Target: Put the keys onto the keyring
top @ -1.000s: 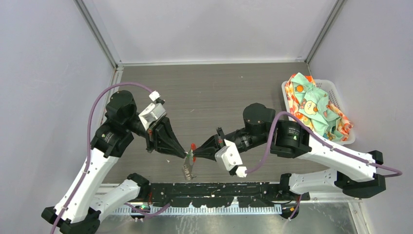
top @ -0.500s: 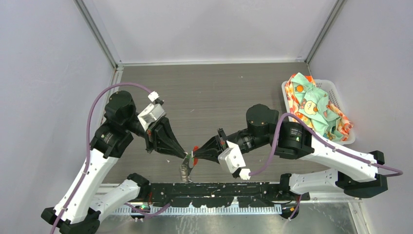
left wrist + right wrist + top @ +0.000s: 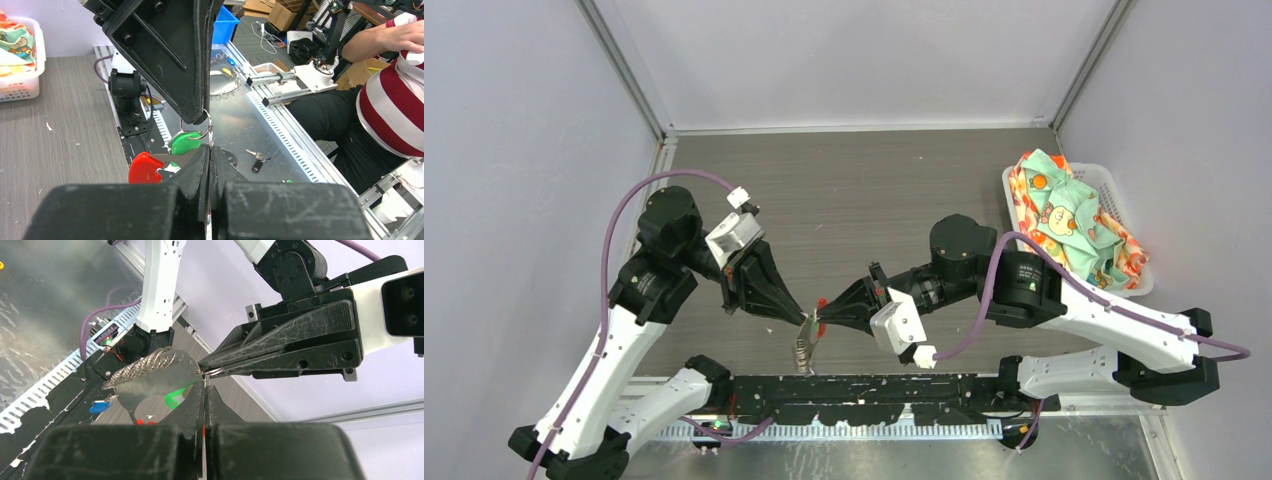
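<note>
Keyring [image 3: 807,342], hanging in the air over the near edge of the bench [image 3: 864,200], between your two arms. Its silvery chain [image 3: 144,368] trails sideways and downward from a thin wire ring [image 3: 199,131] at the top. A red key hangs just beside that ring. The green key [image 3: 184,142] hangs on the ring, directly beneath the fingertips. The blue key [image 3: 101,406] shows lower down, near the far end of the chain; whether it is attached to the chain you cannot tell from these views. Your left end effector [image 3: 805,317] is clenched, its tips pinching the wire ring from the left. Your right end effector [image 3: 822,320] is likewise clenched on the keyring from the right. The two sets of fingertips meet almost tip to tip, crossing at the ring. Both arms reach inward from their bases to this single meeting place. Well apart, at the right edge of the bench, a white basket [image 3: 1110,182] holds a crumpled patterned cloth [image 3: 1069,225].
</note>
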Controlling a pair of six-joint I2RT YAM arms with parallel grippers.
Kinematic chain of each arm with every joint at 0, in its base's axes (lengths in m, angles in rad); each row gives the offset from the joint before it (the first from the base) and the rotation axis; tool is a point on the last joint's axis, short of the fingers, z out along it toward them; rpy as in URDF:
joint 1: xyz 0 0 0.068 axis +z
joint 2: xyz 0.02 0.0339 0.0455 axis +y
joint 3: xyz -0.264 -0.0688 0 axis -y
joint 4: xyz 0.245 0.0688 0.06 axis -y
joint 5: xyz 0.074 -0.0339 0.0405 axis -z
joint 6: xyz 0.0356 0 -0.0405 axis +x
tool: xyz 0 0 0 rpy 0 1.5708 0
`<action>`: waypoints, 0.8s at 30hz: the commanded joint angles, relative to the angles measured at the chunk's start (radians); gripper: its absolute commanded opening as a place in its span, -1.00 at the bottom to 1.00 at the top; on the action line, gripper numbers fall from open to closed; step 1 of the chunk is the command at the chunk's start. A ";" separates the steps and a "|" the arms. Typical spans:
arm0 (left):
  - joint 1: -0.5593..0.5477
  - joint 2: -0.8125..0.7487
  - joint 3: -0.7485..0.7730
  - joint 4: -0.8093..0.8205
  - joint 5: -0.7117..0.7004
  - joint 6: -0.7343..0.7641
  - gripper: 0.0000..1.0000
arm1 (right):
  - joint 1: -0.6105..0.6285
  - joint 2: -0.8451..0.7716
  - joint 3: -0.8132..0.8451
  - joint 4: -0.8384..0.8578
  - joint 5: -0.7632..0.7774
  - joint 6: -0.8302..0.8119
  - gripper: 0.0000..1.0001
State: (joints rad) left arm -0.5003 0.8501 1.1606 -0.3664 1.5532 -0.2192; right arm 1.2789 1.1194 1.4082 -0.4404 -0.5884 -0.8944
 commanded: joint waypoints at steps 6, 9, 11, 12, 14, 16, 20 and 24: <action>-0.003 -0.006 0.011 0.048 0.109 -0.017 -0.99 | 0.007 -0.001 -0.008 0.109 0.015 0.036 -0.98; -0.003 -0.005 0.009 0.047 0.110 -0.017 -0.99 | 0.007 -0.004 -0.015 0.129 0.028 0.046 -0.98; -0.004 -0.005 0.008 0.048 0.111 -0.019 -0.99 | 0.008 -0.009 -0.024 0.148 0.034 0.056 -0.98; -0.003 -0.005 0.009 0.048 0.112 -0.019 -0.99 | 0.008 -0.009 -0.026 0.156 0.036 0.063 -0.98; -0.003 -0.003 0.008 0.048 0.113 -0.020 -0.99 | 0.007 -0.006 -0.025 0.163 0.036 0.071 -0.98; -0.003 -0.002 0.008 0.049 0.113 -0.021 -0.99 | 0.008 -0.001 -0.025 0.169 0.040 0.079 -0.98; -0.004 -0.003 0.008 0.049 0.116 -0.022 -0.99 | 0.008 -0.006 -0.036 0.199 0.060 0.094 -0.98; -0.003 -0.002 0.008 0.050 0.118 -0.022 -1.00 | 0.007 -0.010 -0.043 0.222 0.066 0.104 -0.98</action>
State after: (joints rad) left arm -0.5003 0.8516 1.1606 -0.3489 1.5639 -0.2291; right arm 1.2812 1.1198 1.3640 -0.3096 -0.5446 -0.8173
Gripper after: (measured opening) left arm 0.009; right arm 0.023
